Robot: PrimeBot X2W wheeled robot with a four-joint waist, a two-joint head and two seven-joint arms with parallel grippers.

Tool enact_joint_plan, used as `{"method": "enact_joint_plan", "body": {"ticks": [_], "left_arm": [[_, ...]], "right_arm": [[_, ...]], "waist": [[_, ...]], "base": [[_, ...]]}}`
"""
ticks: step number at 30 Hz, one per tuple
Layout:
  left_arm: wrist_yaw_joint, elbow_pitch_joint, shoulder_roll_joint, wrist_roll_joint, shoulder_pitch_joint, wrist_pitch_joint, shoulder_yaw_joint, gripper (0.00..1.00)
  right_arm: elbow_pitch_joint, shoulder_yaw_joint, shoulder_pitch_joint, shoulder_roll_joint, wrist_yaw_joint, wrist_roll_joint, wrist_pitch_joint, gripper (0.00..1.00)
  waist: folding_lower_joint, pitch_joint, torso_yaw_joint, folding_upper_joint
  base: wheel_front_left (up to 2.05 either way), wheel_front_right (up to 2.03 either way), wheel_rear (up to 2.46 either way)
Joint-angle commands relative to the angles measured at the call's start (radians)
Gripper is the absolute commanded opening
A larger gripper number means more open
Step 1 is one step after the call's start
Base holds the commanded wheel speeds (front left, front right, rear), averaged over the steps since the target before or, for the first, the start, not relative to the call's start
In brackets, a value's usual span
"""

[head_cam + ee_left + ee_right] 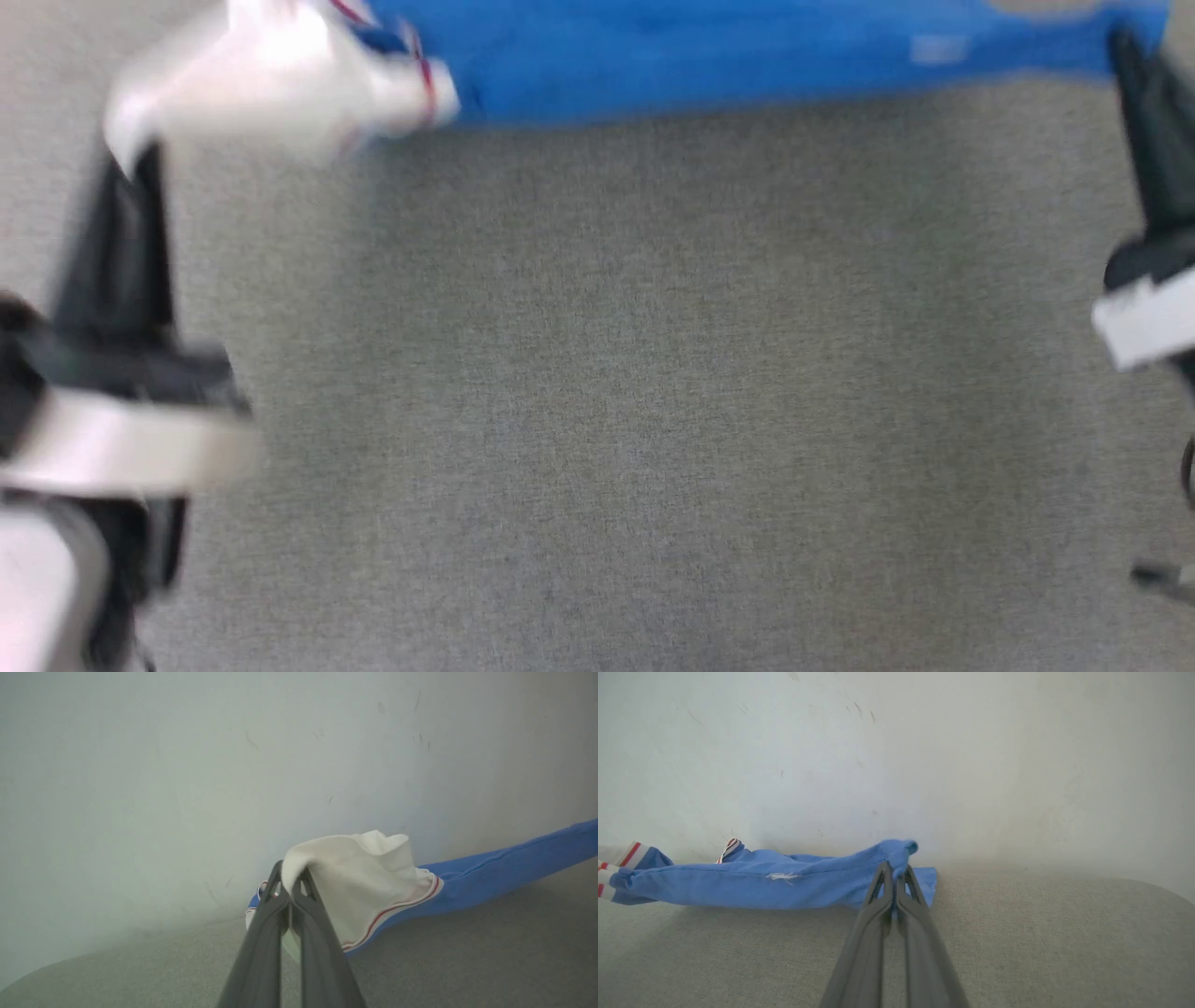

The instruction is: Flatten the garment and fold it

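Clamping thin edges of the garment point(700, 56) at frame top, left gripper point(290, 879) and right gripper point(896, 872) risk slippage under tension.

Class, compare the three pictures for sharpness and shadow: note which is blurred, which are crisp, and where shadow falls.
Left wrist view: sharp, with the left gripper and the trim on the garment clear, and soft shadow under it. Right wrist view: also sharp, stitching readable beside the right gripper, faint shadow beneath. Head view: motion-smeared except for the crisp tabletop, the garment a blue band, both grippers fuzzy.
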Motion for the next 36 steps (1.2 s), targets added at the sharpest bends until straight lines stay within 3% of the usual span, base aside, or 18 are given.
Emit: {"method": "enact_joint_plan", "body": {"ticks": [1,7,19,26,36], "left_arm": [[0.013,-0.012,0.007,-0.001,0.066,0.009,-0.008,0.00],[0.023,-0.023,0.015,-0.052,0.301,0.062,-0.063,0.00],[0.002,-0.053,0.060,-0.234,0.602,0.265,-0.154,0.00],[-0.005,-0.102,0.111,-0.342,0.711,0.422,-0.204,0.00],[-0.014,-0.123,0.134,-0.401,0.781,0.445,-0.203,0.00]], "right_arm": [[-0.017,-0.016,0.045,0.012,-0.001,0.007,0.001,0.00],[-0.059,-0.043,0.246,0.040,-0.001,0.039,0.053,0.00],[-0.056,-0.041,0.609,-0.056,-0.001,0.125,0.238,0.00],[-0.022,-0.042,0.750,-0.060,-0.001,0.181,0.380,0.00],[-0.005,-0.091,0.885,-0.021,-0.001,0.201,0.551,0.00]], "waist": [[0.0004,-0.069,0.004,0.0000],[0.0004,-0.144,0.024,0.0000],[0.0004,-0.299,0.046,0.0000],[0.0004,-0.332,0.042,0.0000],[0.0004,-0.337,0.047,0.0000]], "base": [[0.00,0.00,0.00],[0.00,0.00,0.00],[0.00,0.00,0.00],[0.00,0.00,0.00],[0.00,0.00,0.00]]}}
